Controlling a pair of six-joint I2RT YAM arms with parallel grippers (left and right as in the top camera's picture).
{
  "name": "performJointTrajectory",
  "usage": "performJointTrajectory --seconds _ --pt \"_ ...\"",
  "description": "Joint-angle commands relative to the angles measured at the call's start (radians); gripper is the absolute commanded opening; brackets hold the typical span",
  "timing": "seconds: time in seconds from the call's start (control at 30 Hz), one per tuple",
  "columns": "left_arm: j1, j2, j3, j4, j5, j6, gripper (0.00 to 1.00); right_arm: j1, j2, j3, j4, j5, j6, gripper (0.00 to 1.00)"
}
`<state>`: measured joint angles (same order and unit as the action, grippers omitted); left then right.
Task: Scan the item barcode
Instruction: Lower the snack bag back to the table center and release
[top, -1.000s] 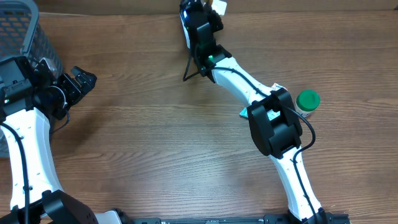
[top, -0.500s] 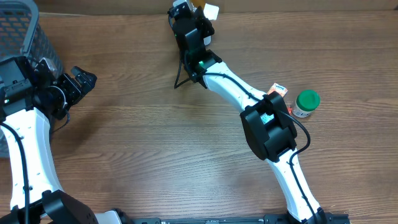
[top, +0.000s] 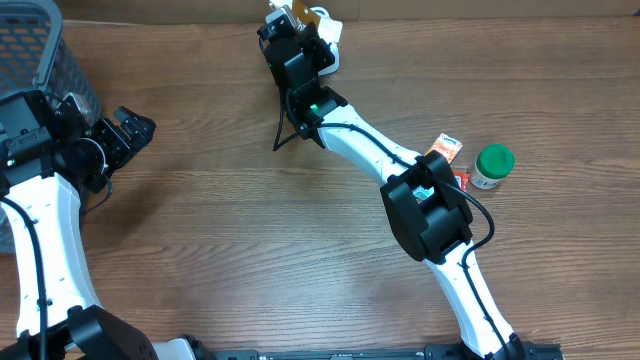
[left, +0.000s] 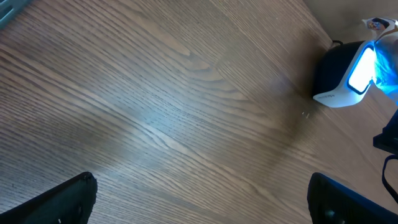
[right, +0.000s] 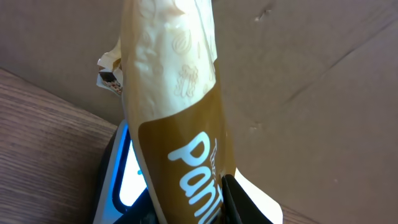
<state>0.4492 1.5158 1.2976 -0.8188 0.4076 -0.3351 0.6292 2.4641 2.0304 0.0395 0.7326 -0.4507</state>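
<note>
Right arm reaches to the far edge of the bench. The right jaws are clamped on the lower end of a snack packet, which stands roughly upright in the wrist view.

Packet: top half pale tan with faint embossed shapes, lower half brown. White lettering on the brown band begins "Pan"; the rest is cut off by the frame edge. A crimped flap with a small dark printed patch shows at its upper left, unreadable.

Packet position: directly above and in front of the scanner, whose window glows blue. Whether the two touch cannot be told. The left wrist view shows the same scanner as a dark body with a white rim, its lit face turned away to the right.

Left arm is at the left side of the bench, well apart from the scanner. The left jaws stand wide apart with nothing between them, over bare wood.

Other items: wire basket in the far left corner; green-capped bottle at right; just beside it a small orange-and-white box, print too small to read.
</note>
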Motion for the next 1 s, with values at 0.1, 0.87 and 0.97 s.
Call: performJointTrajectory --seconds 0.1,0.87,0.97 --pt "0.002 -0.016 0.006 0.001 0.000 -0.005 1.00 0.005 -0.023 0.024 0.001 0.035 -0.002 0.03" --pt "0.002 -0.016 0.006 0.001 0.000 -0.005 1.00 -0.048 -0.352 0.014 -1.050 -0.918 0.611 0.04" --pt "0.002 -0.016 0.006 0.001 0.000 -0.005 0.99 -0.050 -0.352 -0.001 -1.176 -0.989 0.612 0.04"
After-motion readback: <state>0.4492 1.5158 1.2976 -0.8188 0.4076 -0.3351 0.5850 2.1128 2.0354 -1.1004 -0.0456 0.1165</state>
